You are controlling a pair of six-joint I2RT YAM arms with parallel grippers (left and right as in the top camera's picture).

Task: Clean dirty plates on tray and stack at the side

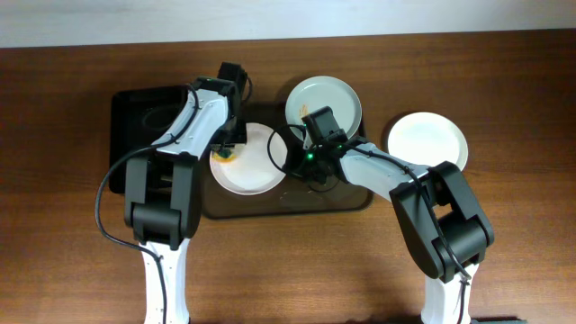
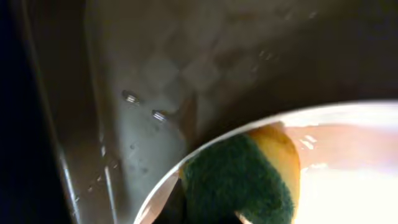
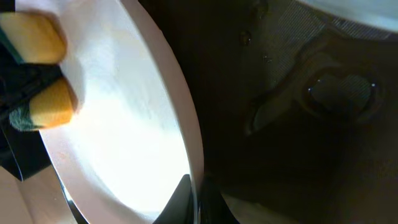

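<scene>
One round white glossy plate (image 1: 256, 171) lies in the dark brown rectangular tray (image 1: 335, 199), its right rim pinched by the right claw (image 3: 194, 199) and its smeared left edge directly under the left claw (image 1: 228, 155), which is clamped on a green-and-yellow sponge (image 2: 239, 180).

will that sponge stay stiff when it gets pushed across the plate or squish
Probably squish: the sponge shows two bulging yellow lobes in the right wrist view, as if squeezed, so likely soft foam. Its yellow foam face probably drags rather than slides on the glossy plate. Likely light for its size.
</scene>
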